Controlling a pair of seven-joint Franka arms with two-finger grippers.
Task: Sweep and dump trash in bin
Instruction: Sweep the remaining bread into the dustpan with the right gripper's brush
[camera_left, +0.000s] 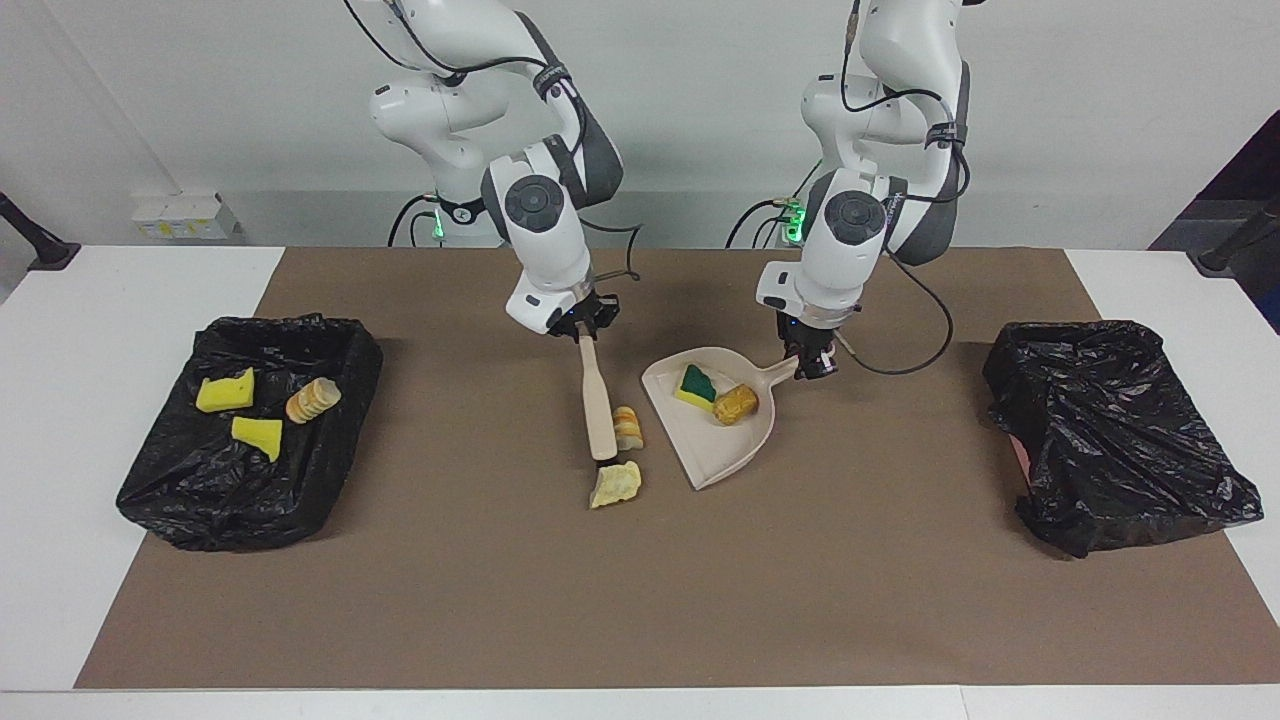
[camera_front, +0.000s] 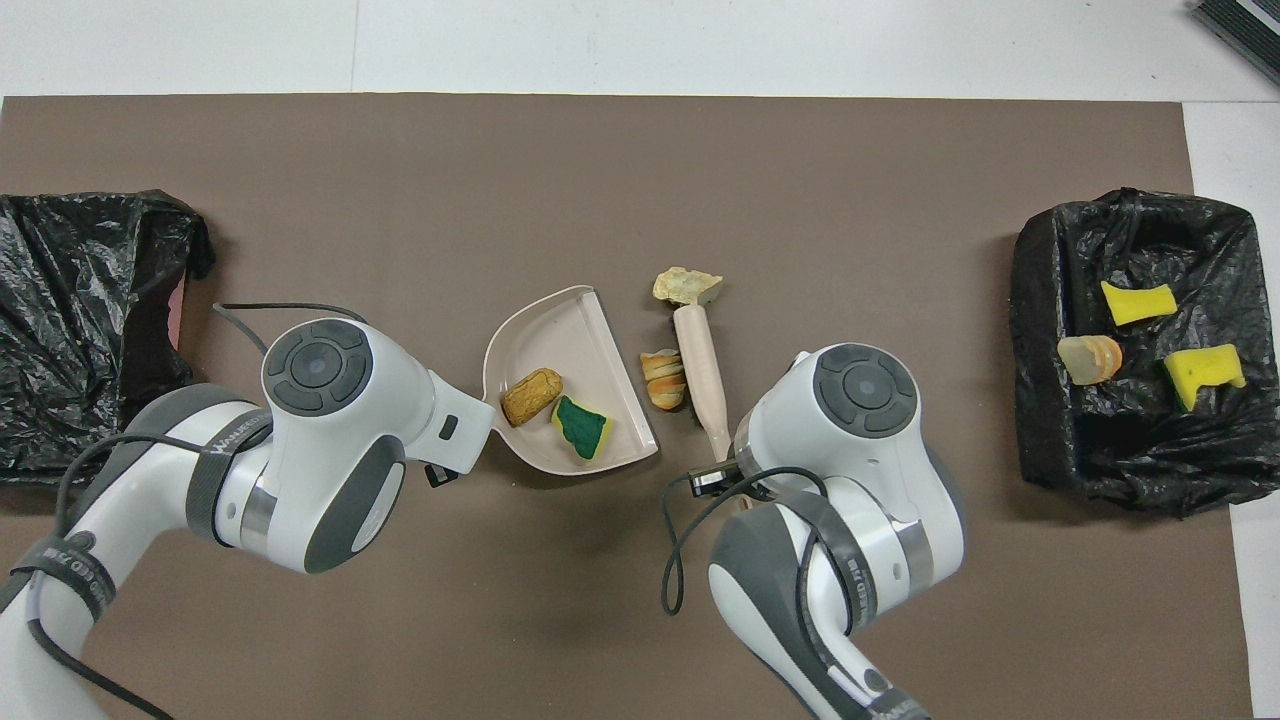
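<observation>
We see two glossy white arms with dark grey joint bands and round grey caps ringed by curved pads. Black cables loop along each arm, strapped on with lettered bands. Green lights glow at both bases. Each gripper is black.

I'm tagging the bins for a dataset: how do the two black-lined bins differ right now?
The bin at the right arm's end holds three scraps: two yellow sponge bits and a sliced bread piece. No scraps show in the bin at the left arm's end. The first bin's liner lies open in a box shape; the second bin's liner is rumpled and bunched up. Both are lined in black plastic and sit at the mat's ends.
</observation>
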